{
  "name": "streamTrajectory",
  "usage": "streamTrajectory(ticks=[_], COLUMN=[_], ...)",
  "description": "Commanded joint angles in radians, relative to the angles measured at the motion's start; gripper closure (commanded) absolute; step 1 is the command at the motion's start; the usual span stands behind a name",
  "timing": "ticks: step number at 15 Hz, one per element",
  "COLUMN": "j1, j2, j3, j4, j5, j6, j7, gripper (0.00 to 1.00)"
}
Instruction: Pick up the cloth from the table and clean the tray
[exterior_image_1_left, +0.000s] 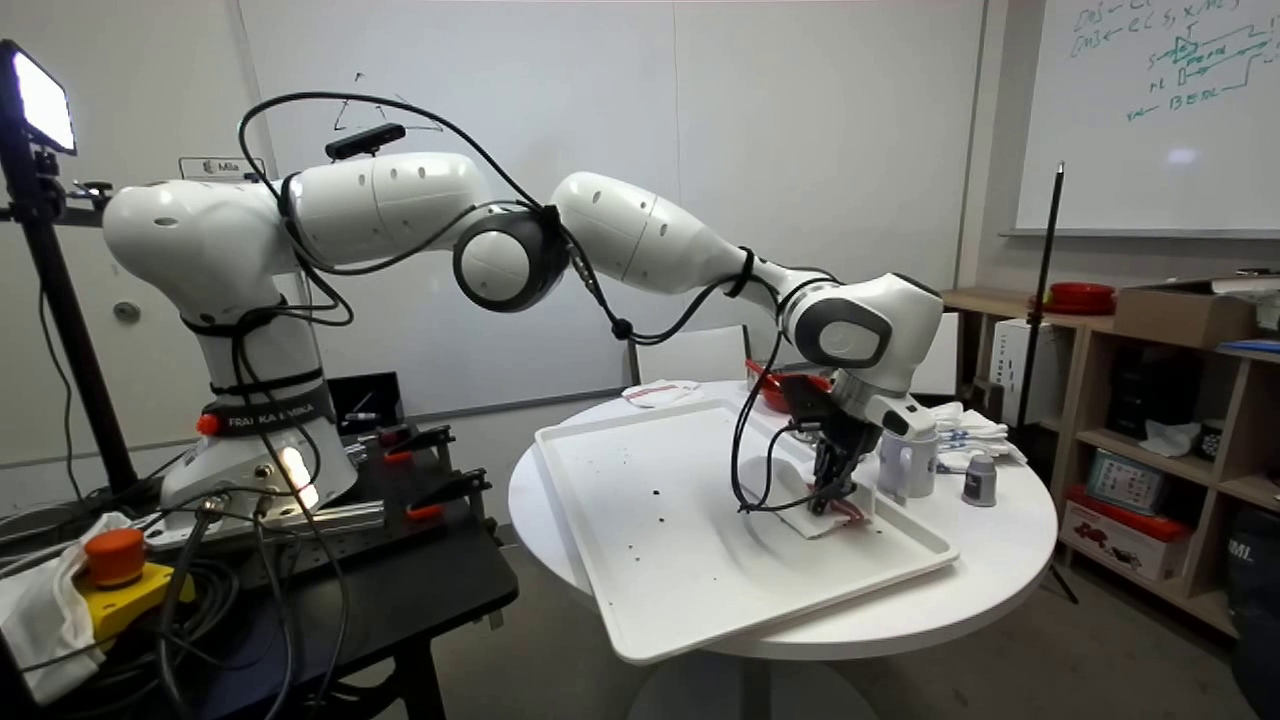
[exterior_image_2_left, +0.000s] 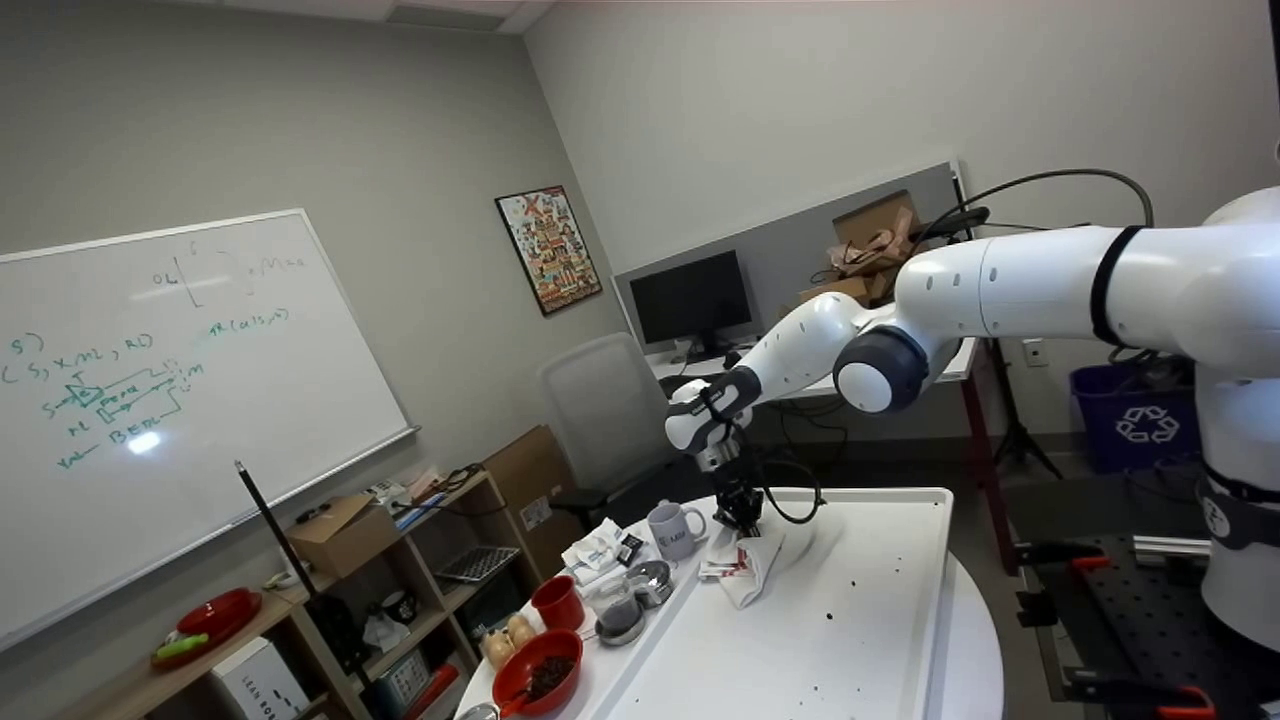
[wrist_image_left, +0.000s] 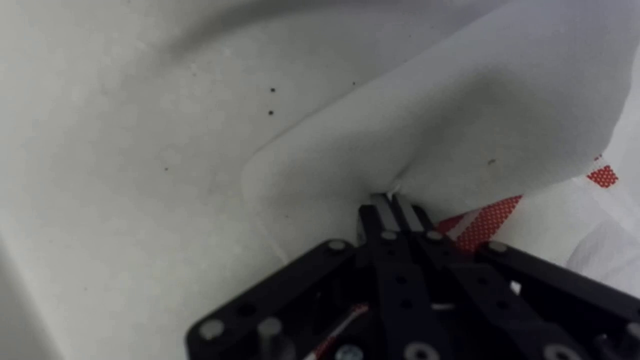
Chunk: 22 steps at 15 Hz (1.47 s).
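The white cloth (exterior_image_2_left: 745, 570), with red patches, lies bunched on the tray (exterior_image_2_left: 800, 660) near its rim on the mug side. My gripper (wrist_image_left: 392, 196) points down and is shut on a pinched fold of this cloth (wrist_image_left: 450, 115), as the wrist view shows. In an exterior view the gripper (exterior_image_1_left: 832, 500) partly hides the cloth (exterior_image_1_left: 805, 520). Dark specks (exterior_image_1_left: 656, 492) are scattered over the white tray (exterior_image_1_left: 690, 570). The tray sits on the round white table (exterior_image_1_left: 985, 600) and overhangs its edge.
Beside the tray stand a grey mug (exterior_image_1_left: 918, 465), a small grey cup (exterior_image_1_left: 980, 480) and a heap of white fabric (exterior_image_1_left: 975, 432). A red cup (exterior_image_2_left: 558, 602), a glass jar (exterior_image_2_left: 615, 605) and a red bowl (exterior_image_2_left: 565, 655) line the same side. A cable loop hangs near the gripper.
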Motion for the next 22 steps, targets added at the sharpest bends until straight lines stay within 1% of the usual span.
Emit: streamTrajectory(ticks=[1, 7, 10, 12, 14, 18, 22], j1=[-0.006, -0.069, -0.086, -0.083, -0.061, -0.027, -0.011], j2=[0.010, 0.010, 0.010, 0.009, 0.005, 0.019, 0.029], j3=[-0.013, -0.013, -0.011, -0.004, -0.004, -0.007, -0.015], j4=[0.006, 0.009, 0.003, -0.016, -0.051, -0.059, -0.056], j5=[0.001, 0.015, 0.011, 0.009, -0.005, -0.029, -0.056], j6=[0.025, 0.054, 0.062, 0.057, 0.080, 0.100, 0.099], j7=[0.021, 0.046, 0.049, 0.039, 0.014, -0.033, -0.091], gripper=[0.99, 0.99, 0.99, 0.99, 0.99, 0.99, 0.99])
